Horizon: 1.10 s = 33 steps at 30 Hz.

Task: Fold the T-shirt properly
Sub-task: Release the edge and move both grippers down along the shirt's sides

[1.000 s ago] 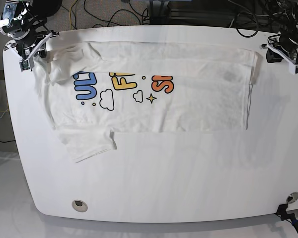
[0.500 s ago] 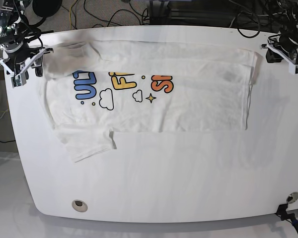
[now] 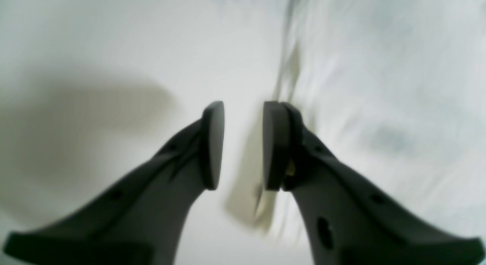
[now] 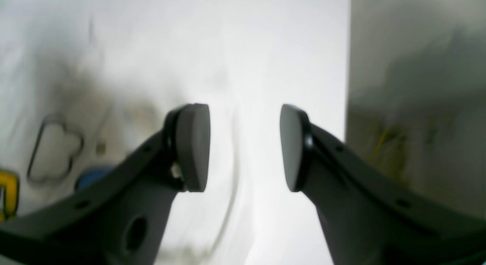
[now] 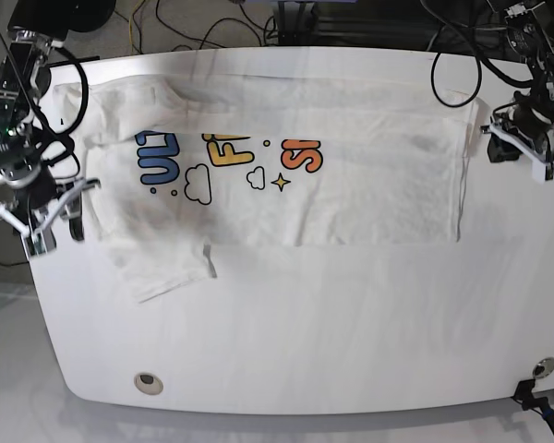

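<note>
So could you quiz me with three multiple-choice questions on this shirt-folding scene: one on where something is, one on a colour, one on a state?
1. Where does the T-shirt lie on the table?
A. far half
B. near edge
C. hanging off

2. What colour are the letters nearest the right gripper?
A. orange
B. blue
C. green

3. How is the right gripper?
A. shut on cloth
B. open, empty
C. out of view

Answers: 1 A, the base view shows bare table in front of the shirt. 2 B, the blue letters sit at that end. 3 B, the right wrist view shows only a gap between its pads.
</note>
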Tool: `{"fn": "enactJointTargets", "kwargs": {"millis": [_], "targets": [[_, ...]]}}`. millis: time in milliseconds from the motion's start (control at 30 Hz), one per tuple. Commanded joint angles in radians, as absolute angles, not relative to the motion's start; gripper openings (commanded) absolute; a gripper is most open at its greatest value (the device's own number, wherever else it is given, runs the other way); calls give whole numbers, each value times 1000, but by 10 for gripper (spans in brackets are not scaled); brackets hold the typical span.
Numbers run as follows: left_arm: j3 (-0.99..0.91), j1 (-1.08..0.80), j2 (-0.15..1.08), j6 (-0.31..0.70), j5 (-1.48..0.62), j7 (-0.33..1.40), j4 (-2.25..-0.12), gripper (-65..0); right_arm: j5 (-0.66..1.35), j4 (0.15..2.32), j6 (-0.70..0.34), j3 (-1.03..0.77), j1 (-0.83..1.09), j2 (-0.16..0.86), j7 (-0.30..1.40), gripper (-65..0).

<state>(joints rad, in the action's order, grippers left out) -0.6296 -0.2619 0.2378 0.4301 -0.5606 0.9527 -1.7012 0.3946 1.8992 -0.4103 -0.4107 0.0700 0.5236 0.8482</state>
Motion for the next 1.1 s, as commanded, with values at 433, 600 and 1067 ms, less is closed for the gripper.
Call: {"fn": "enactJointTargets", "kwargs": {"millis": [433,600,1067], "targets": [[-472,4,257,415,-578,983,-1690,-448,371,1127,-624,-164,-522,448,802,-316],[-453,43,259,416,-588,966,-1628,-449,364,1039,-617,-166,-557,428,784,-322],[-447,-42,330,414,-602,977,-1645,-447,540,1077,-657,-234,-375,454,856,-594]]}}
